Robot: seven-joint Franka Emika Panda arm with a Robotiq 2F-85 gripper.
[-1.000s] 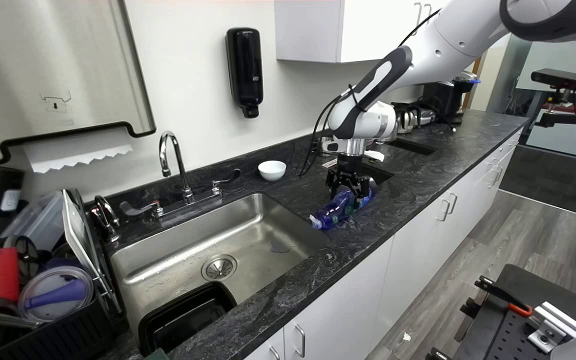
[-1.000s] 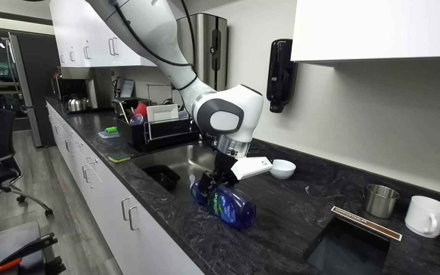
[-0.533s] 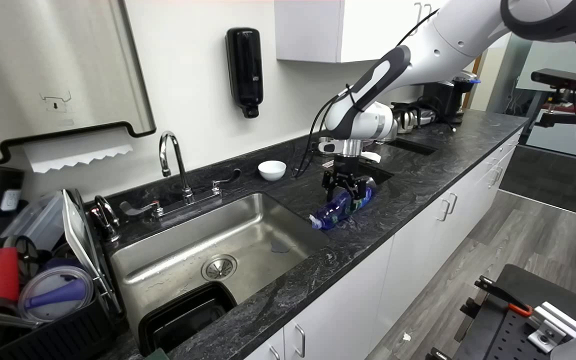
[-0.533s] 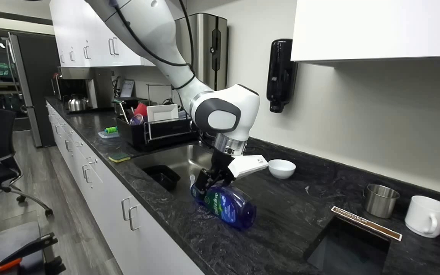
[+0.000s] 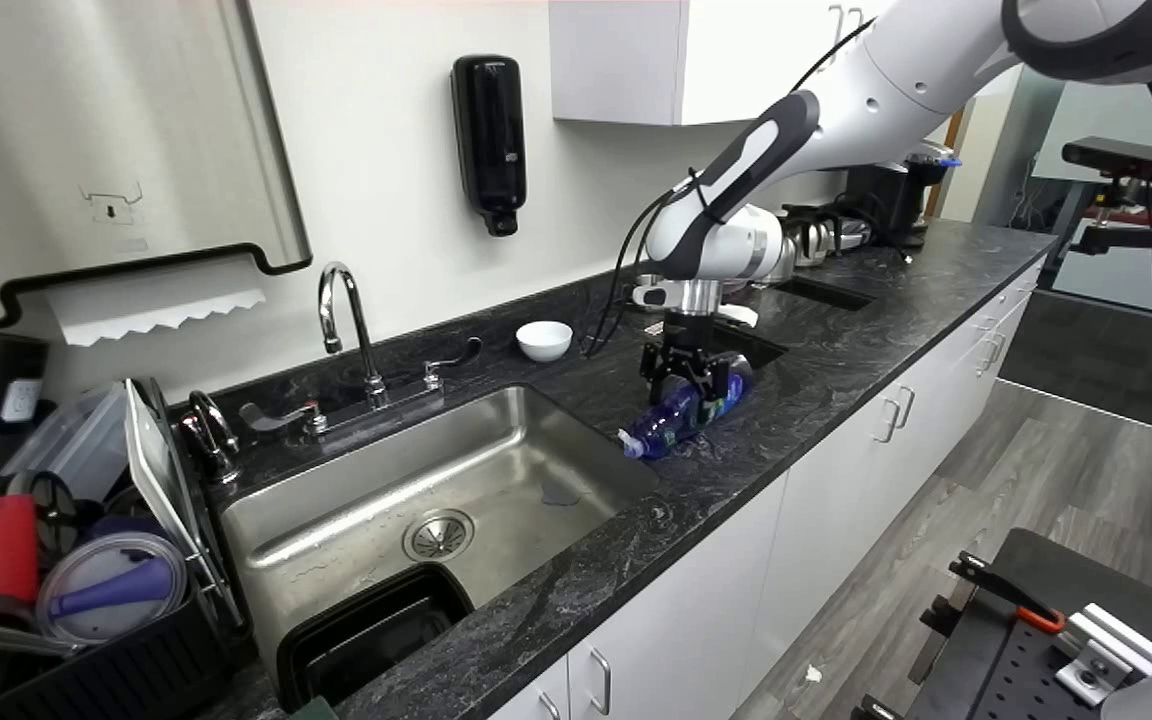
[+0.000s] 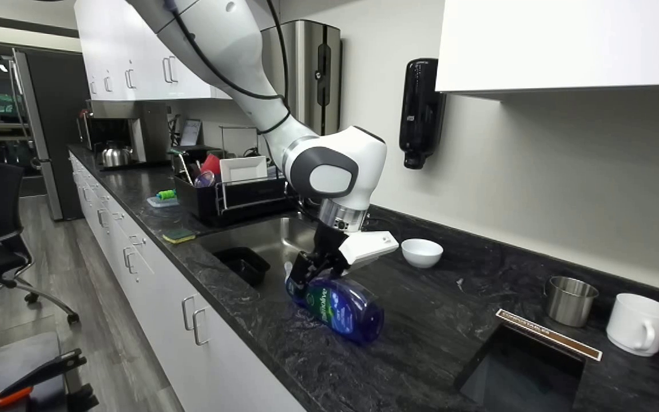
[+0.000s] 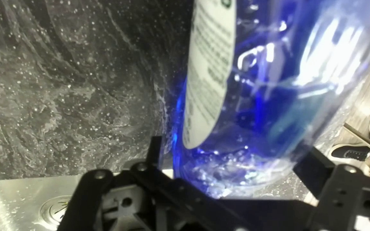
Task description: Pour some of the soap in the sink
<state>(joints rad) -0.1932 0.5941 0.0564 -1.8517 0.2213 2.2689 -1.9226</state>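
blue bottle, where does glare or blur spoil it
Wrist view: white glare streaks the blue bottle at upper right, and print on its pale label is too soft to read; in an exterior view, lettering on its green label looks crisper.

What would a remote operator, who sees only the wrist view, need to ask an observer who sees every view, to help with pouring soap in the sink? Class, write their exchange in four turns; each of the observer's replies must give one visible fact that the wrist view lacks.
Operator: In my wrist view I have the soap bottle and a corner of the sink. I can't make out which end of the bottle faces the sink. Can you?
Observer: Yes, the end with the pale cap; both exterior views show it.
Operator: I can see the drain. Is anything standing in the part of the sink that I can't see?
Observer: Yes, a black tub.
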